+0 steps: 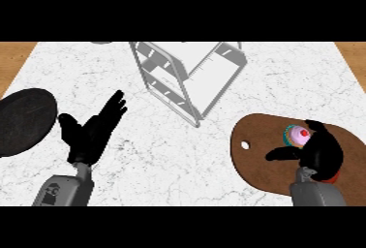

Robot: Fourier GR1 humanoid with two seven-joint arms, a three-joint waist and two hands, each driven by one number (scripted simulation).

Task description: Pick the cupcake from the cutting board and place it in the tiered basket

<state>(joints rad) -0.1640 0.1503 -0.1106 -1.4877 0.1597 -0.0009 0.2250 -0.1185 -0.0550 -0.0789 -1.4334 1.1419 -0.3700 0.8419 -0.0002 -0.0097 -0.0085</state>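
Observation:
A cupcake (298, 135) with pink frosting, a red cherry and a teal wrapper lies on the brown oval cutting board (257, 160) at the right. My right hand (322, 150) sits right against it, fingers curving over its right side and thumb reaching out to the left below it; the fingers are not closed round it. The grey wire tiered basket (187, 75) stands at the far centre of the marble counter. Over the counter at the left, my left hand (93, 128) rests open with straight fingers pointing up and right.
A black round plate (22, 121) lies at the left edge, just left of my left hand. The cutting board has a small hole (246, 145) near its left end. Wooden surface shows beyond the counter's far corners.

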